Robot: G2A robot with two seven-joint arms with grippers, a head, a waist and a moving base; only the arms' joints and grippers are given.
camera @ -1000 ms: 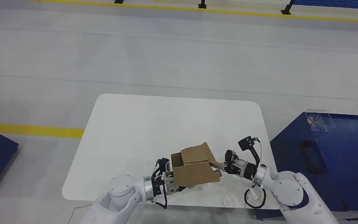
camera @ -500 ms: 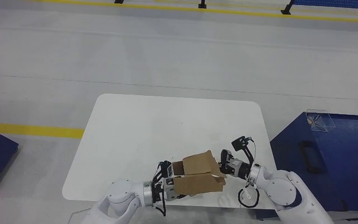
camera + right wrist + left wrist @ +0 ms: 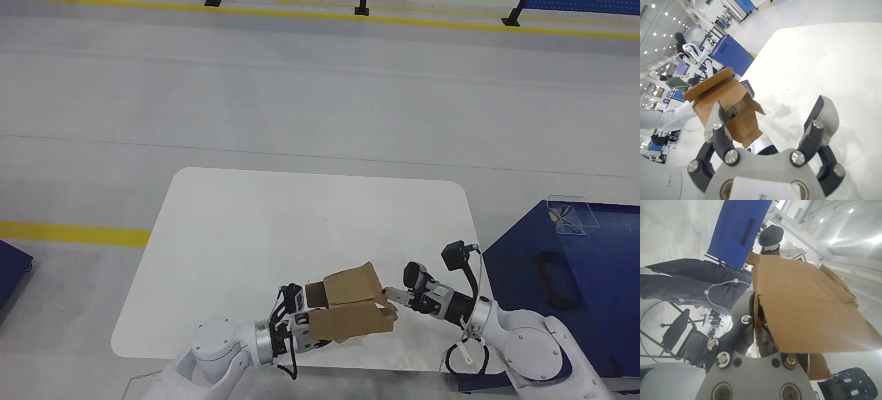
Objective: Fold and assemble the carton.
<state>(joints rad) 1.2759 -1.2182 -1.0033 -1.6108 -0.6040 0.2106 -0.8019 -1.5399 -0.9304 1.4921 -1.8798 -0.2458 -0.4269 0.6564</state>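
The right gripper (image 3: 770, 104) has its jaws spread wide with nothing between them. One finger (image 3: 715, 117) stands just beside the loose end flap (image 3: 753, 106) of the brown corrugated cardboard carton (image 3: 345, 305); whether it touches the flap is not clear. Half a second ago this gripper sat closer against that end. Now the right arm has drawn back a little toward its own side, and the carton has shifted slightly with the release. The left gripper (image 3: 297, 326) keeps its jaws closed on the carton's opposite end, holding it over the near part of the white rounded table (image 3: 300, 220), much where it was a second ago.

It looks as if a push on the end flap has just ended and the right gripper is freeing itself for the next fold. The carton is already opened into a box shape, but its flaps hang ragged and untucked, so assembly seems only partway through. Held from one end only, the free end may sag or twist when it is pressed again.
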